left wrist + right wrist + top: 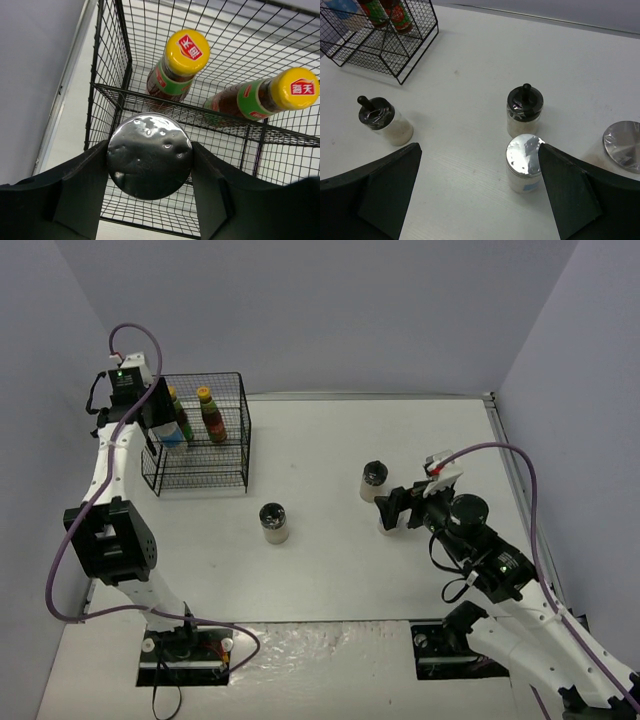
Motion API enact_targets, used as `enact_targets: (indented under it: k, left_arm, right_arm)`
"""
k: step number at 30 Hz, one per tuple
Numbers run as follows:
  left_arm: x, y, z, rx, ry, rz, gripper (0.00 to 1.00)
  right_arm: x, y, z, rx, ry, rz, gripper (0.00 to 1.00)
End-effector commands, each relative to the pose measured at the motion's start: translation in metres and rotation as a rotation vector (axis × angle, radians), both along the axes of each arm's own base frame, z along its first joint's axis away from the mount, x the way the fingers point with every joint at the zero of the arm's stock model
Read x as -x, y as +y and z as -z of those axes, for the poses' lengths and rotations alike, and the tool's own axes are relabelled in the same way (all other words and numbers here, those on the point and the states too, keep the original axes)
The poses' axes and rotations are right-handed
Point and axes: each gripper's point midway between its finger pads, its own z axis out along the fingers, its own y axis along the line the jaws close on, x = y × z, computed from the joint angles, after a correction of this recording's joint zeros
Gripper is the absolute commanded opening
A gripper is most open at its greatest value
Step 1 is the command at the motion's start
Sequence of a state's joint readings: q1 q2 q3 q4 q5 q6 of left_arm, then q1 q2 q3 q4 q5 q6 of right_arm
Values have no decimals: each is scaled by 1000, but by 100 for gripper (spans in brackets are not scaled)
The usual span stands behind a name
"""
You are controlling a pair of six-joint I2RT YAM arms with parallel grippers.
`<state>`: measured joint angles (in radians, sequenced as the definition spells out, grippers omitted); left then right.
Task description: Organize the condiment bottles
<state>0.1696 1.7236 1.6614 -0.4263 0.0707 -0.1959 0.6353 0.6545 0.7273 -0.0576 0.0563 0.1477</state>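
over at the far-left corner of the surface (330,580), the left end effector (150,167) is pinching a silver-lidded spice jar (149,150) by its sides, upright, with the lid toward the wrist. the jar hangs at the left side of the black wire rack (232,445), just in front of the sauce bottles (177,65). i cannot tell whether its base touches a shelf.

the right end effector (479,150) is spread wide and empty. a second silver-lidded jar (524,162) stands upright straight ahead of it, toward the right edge, with a black-lidded jar (524,107) just beyond. the right arm is by far the nearer to those two. another black-lidded jar (382,120) stands mid-surface.
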Motion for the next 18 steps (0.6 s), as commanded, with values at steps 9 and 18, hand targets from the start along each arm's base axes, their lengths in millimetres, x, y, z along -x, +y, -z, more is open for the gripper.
enact_targets:
  k: [9, 18]
  left_arm:
    - [-19, -7, -8, 19, -99, 10, 40]
    - [-26, -10, 8, 40, -57, 10, 64]
  right_arm:
    - [-22, -8, 36, -8, 169, 193, 100]
    - [-36, -17, 78, 60, 272, 313, 98]
